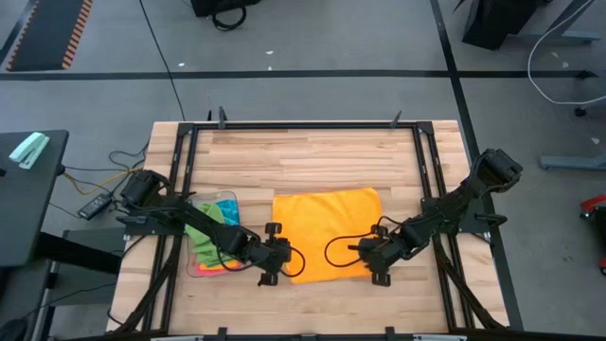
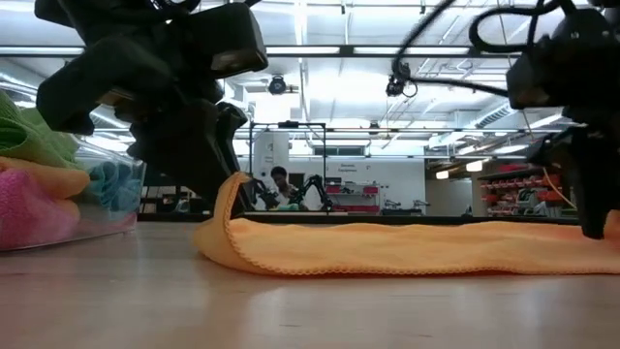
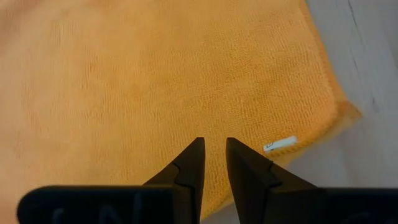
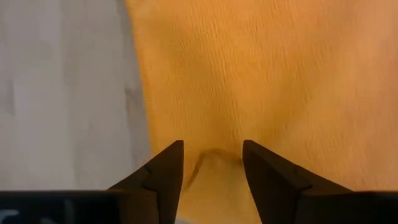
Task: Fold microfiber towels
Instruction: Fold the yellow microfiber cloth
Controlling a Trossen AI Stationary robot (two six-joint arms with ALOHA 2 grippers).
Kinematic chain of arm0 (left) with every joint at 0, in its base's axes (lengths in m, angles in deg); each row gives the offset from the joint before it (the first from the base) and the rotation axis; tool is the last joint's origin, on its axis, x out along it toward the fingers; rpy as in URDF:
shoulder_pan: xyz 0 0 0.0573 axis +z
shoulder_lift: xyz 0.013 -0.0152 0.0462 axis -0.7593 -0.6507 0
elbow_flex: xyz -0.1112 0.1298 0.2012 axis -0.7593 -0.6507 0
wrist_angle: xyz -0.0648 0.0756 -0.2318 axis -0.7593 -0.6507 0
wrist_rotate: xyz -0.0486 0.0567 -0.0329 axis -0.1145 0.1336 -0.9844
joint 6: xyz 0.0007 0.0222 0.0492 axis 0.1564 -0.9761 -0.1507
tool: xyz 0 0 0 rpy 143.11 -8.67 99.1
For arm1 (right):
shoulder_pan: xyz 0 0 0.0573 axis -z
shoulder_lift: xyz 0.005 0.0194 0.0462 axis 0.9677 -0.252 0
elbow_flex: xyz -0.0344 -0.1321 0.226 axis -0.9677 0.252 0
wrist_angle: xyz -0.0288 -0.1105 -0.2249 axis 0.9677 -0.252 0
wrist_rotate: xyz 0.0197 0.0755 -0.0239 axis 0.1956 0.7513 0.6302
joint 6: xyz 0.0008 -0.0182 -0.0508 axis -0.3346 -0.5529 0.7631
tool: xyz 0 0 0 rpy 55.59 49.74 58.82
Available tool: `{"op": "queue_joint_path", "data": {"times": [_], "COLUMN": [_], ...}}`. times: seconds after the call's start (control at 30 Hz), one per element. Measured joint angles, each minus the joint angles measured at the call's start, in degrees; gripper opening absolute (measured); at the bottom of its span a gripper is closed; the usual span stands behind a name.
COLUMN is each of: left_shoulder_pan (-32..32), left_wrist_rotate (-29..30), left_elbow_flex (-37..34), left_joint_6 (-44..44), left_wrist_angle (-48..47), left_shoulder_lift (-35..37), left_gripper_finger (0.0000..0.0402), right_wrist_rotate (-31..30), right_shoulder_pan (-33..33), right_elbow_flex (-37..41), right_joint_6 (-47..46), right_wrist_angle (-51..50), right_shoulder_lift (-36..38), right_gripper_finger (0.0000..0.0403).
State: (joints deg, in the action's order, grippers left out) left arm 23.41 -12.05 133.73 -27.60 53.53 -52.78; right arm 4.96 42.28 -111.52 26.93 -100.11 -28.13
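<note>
L gripper (image 3: 212, 149) pinches orange towel (image 1: 327, 232) edge under its tips, R gripper (image 4: 212, 152) gapes over a pucker w/o grip — lift now and R corner prob stays flat, fold skews.

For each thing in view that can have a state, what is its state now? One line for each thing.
orange towel: spread flat on the table, near left corner curled up.
clear tray: holds a pile of pink, green and blue towels.
left claw: low over the orange towel's near left corner, fingers nearly together, the towel's edge between them.
right claw: open, low over the towel's near right edge, a small pucker of cloth between the fingers.
</note>
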Motion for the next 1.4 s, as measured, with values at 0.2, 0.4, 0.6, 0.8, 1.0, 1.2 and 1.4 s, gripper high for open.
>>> {"op": "queue_joint_path", "data": {"times": [0.2, 0.4, 0.6, 0.8, 1.0, 1.2, 1.4], "left_shoulder_pan": [-0.5, -1.3, -1.2, -1.2, -1.2, -1.2, -1.2], "left_wrist_rotate": [0.4, 0.3, 0.4, 0.4, 0.4, 0.4, 0.4], "left_elbow_flex": [0.0, 0.0, 0.0, 0.0, 0.0, 0.0, 0.0], "left_joint_6": [3.1, 2.4, 2.3, 2.2, 2.2, 2.2, 2.2], "left_wrist_angle": [-1.1, -0.9, -1.0, -1.0, -1.0, -1.0, -1.0], "left_shoulder_lift": [-0.1, -0.1, -0.1, -0.1, -0.1, -0.1, -0.1], "left_gripper_finger": [0.0078, 0.0076, 0.0069, 0.0073, 0.0077, 0.007, 0.0067], "right_wrist_rotate": [-2.9, -4.1, -7.7, -8.1, -6.6, -6.3, -4.8], "right_shoulder_pan": [-0.9, -0.9, -0.9, -1.0, -2.1, -3.4, -3.8], "right_elbow_flex": [-0.1, -0.1, -0.1, -0.1, -0.1, -0.2, -2.8], "right_joint_6": [0.5, 0.5, 0.5, -0.5, -2.0, -2.1, -2.1], "right_wrist_angle": [0.0, -1.3, -1.1, -1.0, -1.1, -1.1, -5.4], "right_shoulder_lift": [0.1, 0.1, 0.1, -0.7, -2.7, -2.7, -2.5], "right_gripper_finger": [0.0153, 0.0122, 0.0096, 0.0094, 0.006, 0.0007, 0.0005]}}
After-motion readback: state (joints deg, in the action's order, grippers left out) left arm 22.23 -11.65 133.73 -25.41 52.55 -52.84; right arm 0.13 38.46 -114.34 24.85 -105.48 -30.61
